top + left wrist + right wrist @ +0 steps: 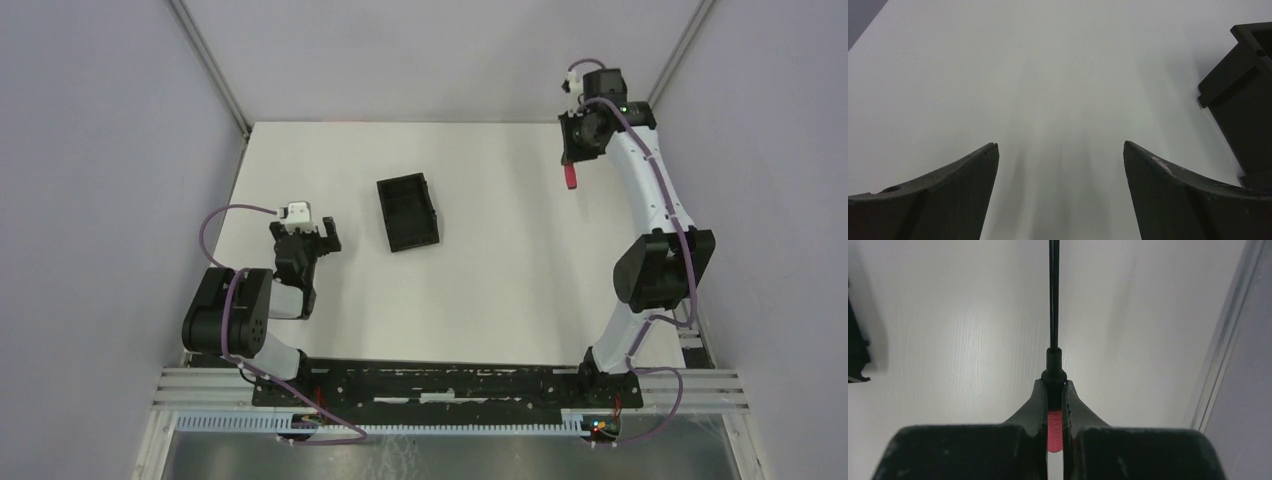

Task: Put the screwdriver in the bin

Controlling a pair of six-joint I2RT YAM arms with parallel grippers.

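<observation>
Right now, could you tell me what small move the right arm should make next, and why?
I would move it left, towards the bin, I think. The right end effector is shut on the screwdriver by its red handle, near the far right of the table, and the bin sits apart to its left, empty.

White arms point(640, 178), purple cables point(245, 207), black left gripper point(1060, 146)

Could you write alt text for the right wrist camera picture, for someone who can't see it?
The right pincer is shut on the red handle of a screwdriver, whose thin black shaft points straight away over a white table.
</observation>
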